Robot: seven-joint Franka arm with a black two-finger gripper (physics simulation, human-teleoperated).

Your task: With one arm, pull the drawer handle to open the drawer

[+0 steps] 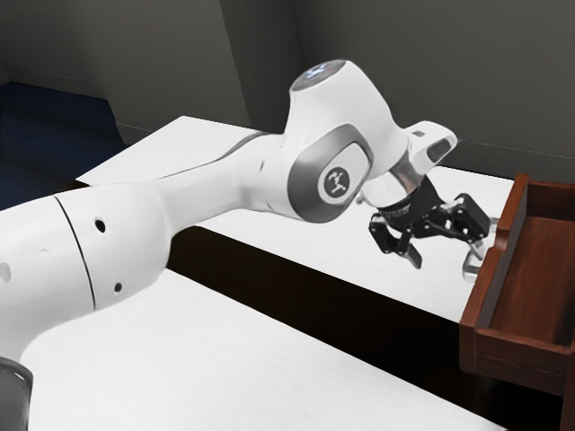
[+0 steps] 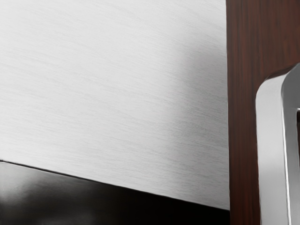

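Drawer (image 1: 526,269) sits at the lower right of the exterior view, a dark reddish wood box with a smooth, rigid front and its hollow inside already showing. Its handle (image 1: 473,262) is a curved bar of polished metal, stiff but likely slippery, so the hold belongs across the bar's middle. The gripper (image 1: 440,235) has one finger hooked on it, its 2 black fingers spread apart. The white table (image 1: 180,144) shows a fine brushed grain. A straight, steady pull should suit it.
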